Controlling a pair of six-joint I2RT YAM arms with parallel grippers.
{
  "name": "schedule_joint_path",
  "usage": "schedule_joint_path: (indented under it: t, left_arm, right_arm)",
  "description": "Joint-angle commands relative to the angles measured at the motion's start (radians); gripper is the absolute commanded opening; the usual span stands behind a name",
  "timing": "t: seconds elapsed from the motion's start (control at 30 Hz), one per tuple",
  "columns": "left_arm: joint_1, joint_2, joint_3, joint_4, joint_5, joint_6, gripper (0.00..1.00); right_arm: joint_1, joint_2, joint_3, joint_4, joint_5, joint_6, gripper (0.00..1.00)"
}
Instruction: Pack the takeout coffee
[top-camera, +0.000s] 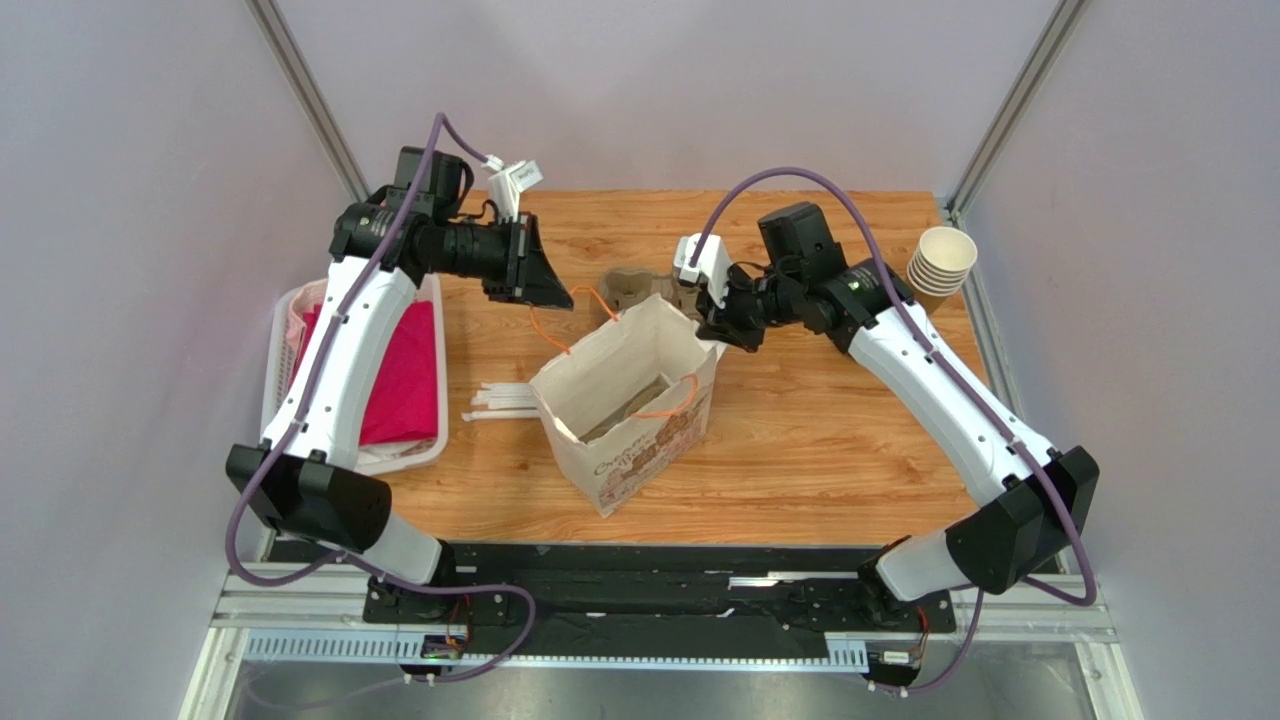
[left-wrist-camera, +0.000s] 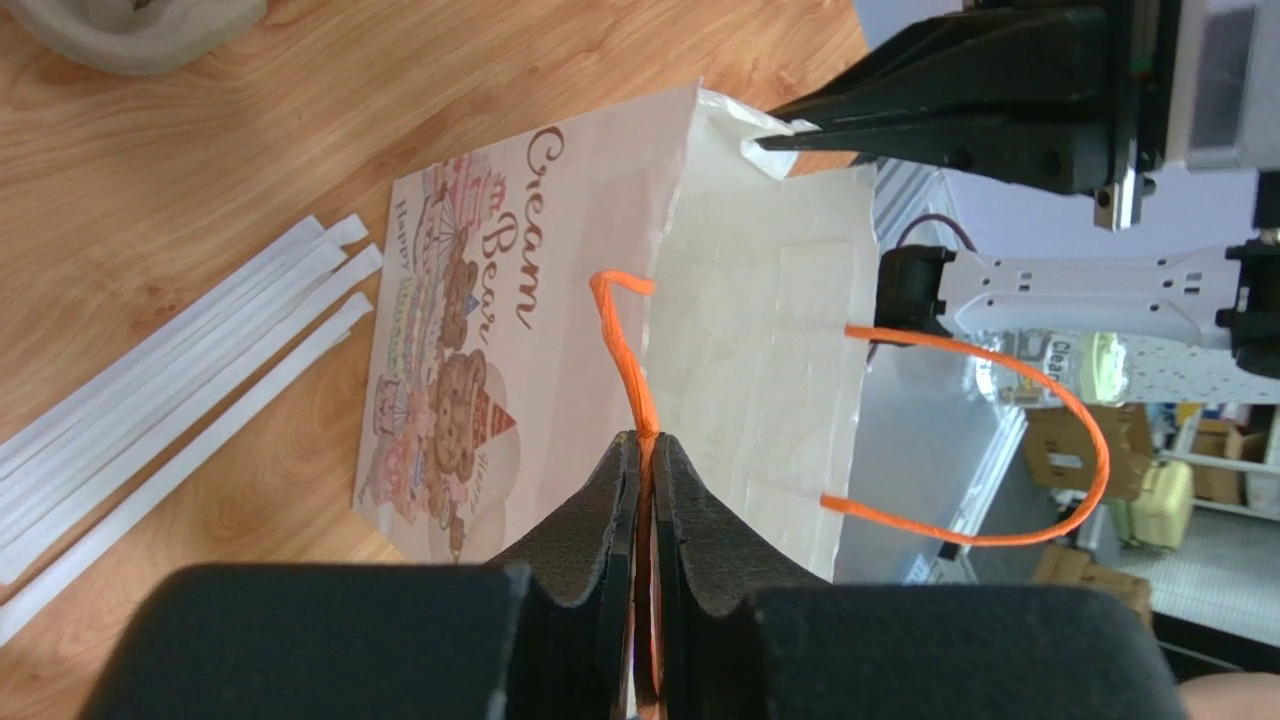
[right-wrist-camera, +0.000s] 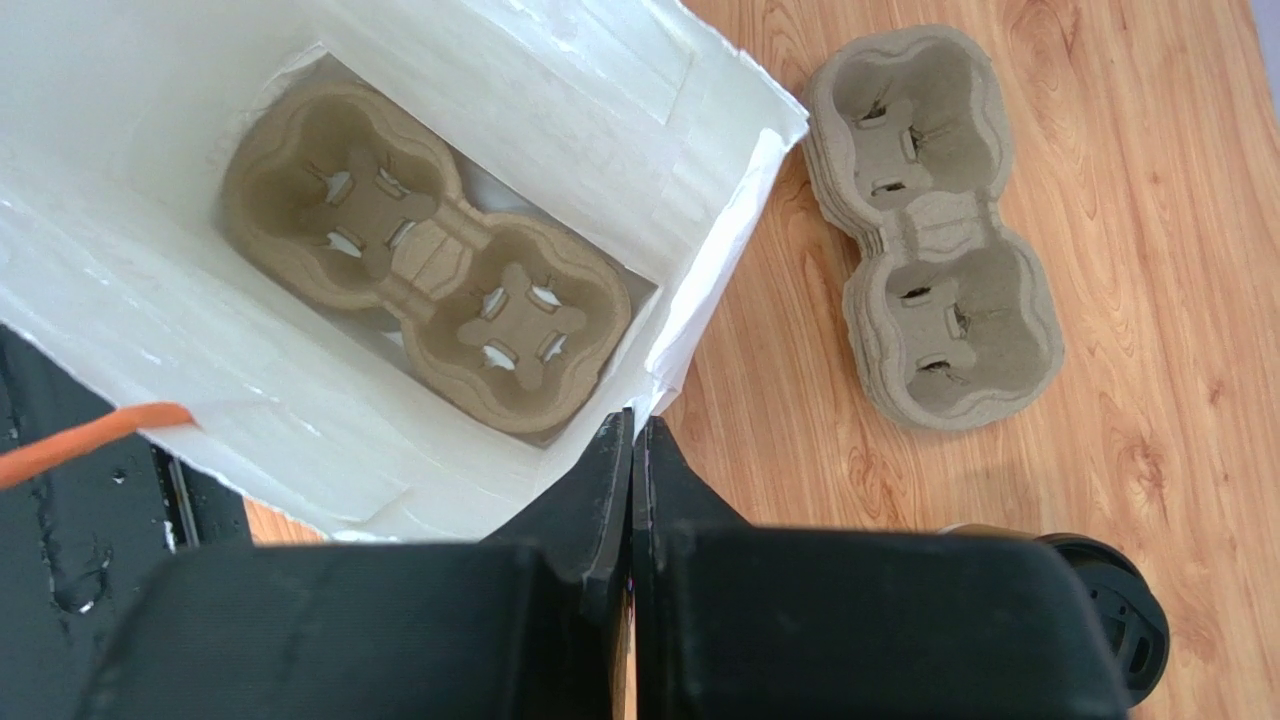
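The left hand (left-wrist-camera: 646, 450) is clamped on the orange handle (left-wrist-camera: 624, 338) of the paper bag (top-camera: 624, 428), which stands open at the middle of the worktop (top-camera: 842, 450) with a pulp cup carrier (right-wrist-camera: 428, 285) inside. The right hand (right-wrist-camera: 631, 435) is pinched together on the bag's rim. The takeout coffee (right-wrist-camera: 1120, 623) is outside the bag, just beside this hand, and only part of its black lid shows.
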Motion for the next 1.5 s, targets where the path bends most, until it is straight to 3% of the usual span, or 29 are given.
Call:
schedule_joint_path:
  t: [0.0,0.37,0.43,0.6,0.8,0.83,1.03,1.07,1.17,1.47]
  left_arm:
    - [0.004,0.03,-0.025,0.037,0.067,-0.047,0.14]
    - [0.033,0.07,-0.14,0.032,0.021,-0.039,0.16]
    - [0.033,0.062,-0.16,0.037,0.052,-0.036,0.24]
    - [0.033,-0.02,-0.124,0.09,0.208,-0.038,0.55]
    - [0.033,-0.106,-0.102,0.144,0.239,-0.058,0.81]
    - [0.033,-0.122,-0.105,0.15,0.239,-0.059,0.92]
    - [0.033,-0.172,-0.145,0.208,0.218,-0.099,0.95]
    - [0.033,-0.177,-0.154,0.222,0.207,-0.102,0.96]
    - [0.035,-0.195,-0.156,0.251,0.184,-0.116,0.96]
    - [0.093,-0.254,-0.133,0.432,0.147,-0.171,0.99]
  right_arm:
    - [-0.005,-0.018,-0.009,0.063,-0.027,-0.053,0.0]
    - [-0.005,-0.009,-0.029,0.1,-0.004,-0.07,0.0]
    - [-0.005,-0.001,-0.021,0.115,0.011,-0.051,0.0]
    - [-0.005,0.02,0.013,0.147,0.024,-0.013,0.0]
    - [-0.005,0.037,0.036,0.183,-0.004,0.001,0.01]
    - [-0.005,0.04,0.048,0.181,-0.005,0.004,0.02]
    - [-0.005,0.051,0.08,0.181,-0.015,0.004,0.2]
    - [-0.004,0.052,0.089,0.183,-0.015,0.007,0.35]
    - [-0.004,0.054,0.106,0.183,-0.011,0.021,0.58]
    - [-0.047,0.014,0.161,0.187,0.064,0.123,0.75]
